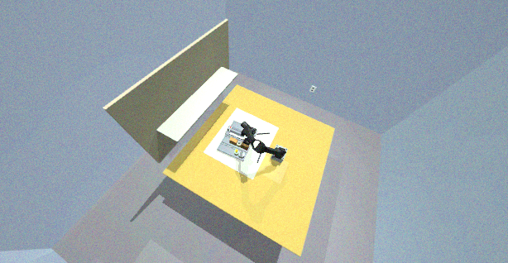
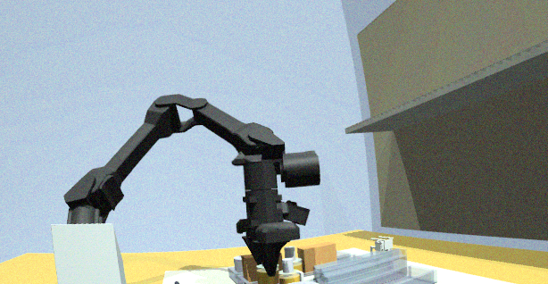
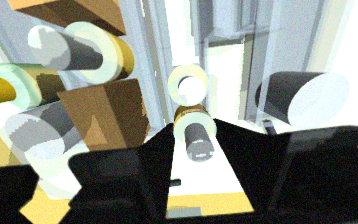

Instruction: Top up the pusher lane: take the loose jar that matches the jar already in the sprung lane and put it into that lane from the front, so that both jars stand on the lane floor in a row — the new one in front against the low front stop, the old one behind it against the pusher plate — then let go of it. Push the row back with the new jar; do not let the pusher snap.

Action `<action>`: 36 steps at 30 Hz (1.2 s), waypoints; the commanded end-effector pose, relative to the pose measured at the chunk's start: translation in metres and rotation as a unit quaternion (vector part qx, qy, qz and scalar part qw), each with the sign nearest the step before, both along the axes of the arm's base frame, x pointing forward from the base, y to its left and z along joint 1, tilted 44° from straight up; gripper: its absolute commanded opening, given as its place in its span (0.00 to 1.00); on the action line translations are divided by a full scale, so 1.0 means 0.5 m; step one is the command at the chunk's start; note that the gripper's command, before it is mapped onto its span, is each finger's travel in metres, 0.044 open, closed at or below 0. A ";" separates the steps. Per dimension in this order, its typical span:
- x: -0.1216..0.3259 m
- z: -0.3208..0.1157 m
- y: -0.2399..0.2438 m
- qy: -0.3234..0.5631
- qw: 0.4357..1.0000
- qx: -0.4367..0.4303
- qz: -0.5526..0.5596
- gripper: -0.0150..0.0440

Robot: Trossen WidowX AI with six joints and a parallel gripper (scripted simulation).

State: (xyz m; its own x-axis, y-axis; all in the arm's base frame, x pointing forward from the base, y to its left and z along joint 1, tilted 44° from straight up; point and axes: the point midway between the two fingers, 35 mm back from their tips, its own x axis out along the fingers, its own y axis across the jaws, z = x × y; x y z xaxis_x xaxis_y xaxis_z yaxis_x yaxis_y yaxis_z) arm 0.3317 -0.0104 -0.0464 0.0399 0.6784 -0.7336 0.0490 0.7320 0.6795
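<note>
My gripper [image 2: 270,271] [image 3: 192,124] points down and is shut on an amber jar [image 3: 180,131] with a pale collar and a grey top post. The held jar looks upright, low at the near end of the middle lane. A similar jar [image 3: 174,85] [image 2: 291,277] with a pale collar and a light post stands straight beyond it, between clear lane walls. The two are very close; whether they touch, I cannot tell. The lane floor under the held jar, the front stop and the pusher plate are hidden or too unclear to make out.
Left of the lane in the wrist view are brown blocks [image 3: 97,112] [image 2: 318,257], a yellow jar [image 3: 125,57], a green-collared jar [image 3: 22,86] and a grey cylinder [image 3: 40,131]. A dark grey cylinder [image 3: 280,92] lies to the right. A shelf [image 1: 198,101] stands behind the white mat [image 1: 265,126].
</note>
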 end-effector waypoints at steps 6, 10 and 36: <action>0.011 -0.001 0.004 -0.012 1.000 0.003 -0.003 0.25; 0.011 -0.003 0.006 -0.012 1.000 0.003 -0.003 0.25; 0.009 -0.015 0.017 -0.012 1.000 0.003 -0.003 0.25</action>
State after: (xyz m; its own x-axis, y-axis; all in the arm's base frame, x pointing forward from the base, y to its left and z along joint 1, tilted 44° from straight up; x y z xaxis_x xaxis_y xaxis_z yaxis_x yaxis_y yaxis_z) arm 0.3321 -0.0029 -0.0543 0.0426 0.6782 -0.7337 0.0473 0.7322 0.6795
